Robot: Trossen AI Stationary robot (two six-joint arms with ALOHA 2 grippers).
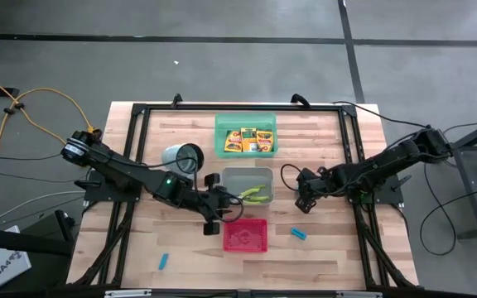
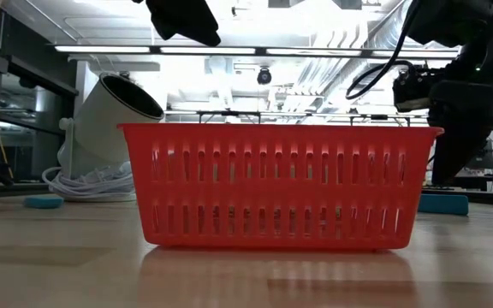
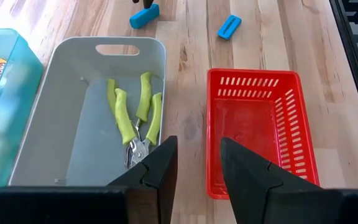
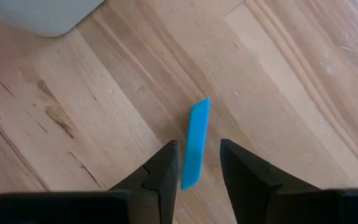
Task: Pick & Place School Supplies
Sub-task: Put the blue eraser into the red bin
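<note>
Resting flat on grained wood table [image 4: 278, 93]: slim blue piece [image 4: 196, 144].

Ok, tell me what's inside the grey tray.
The grey tray holds two pliers with yellow-green handles, overlapping and lying flat. Their metal tips are partly hidden behind the left gripper, as is the tray's near edge.

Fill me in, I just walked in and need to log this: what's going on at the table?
A two-armed robot is sorting school supplies into trays. The crayon boxes sit in the green tray, and the pliers lie in the grey tray. The red tray looks empty. The left pincer hovers open and empty between the grey and red trays. The right pincer hangs open above a blue piece on the wood. Another blue piece lies near the table's front edge.
</note>
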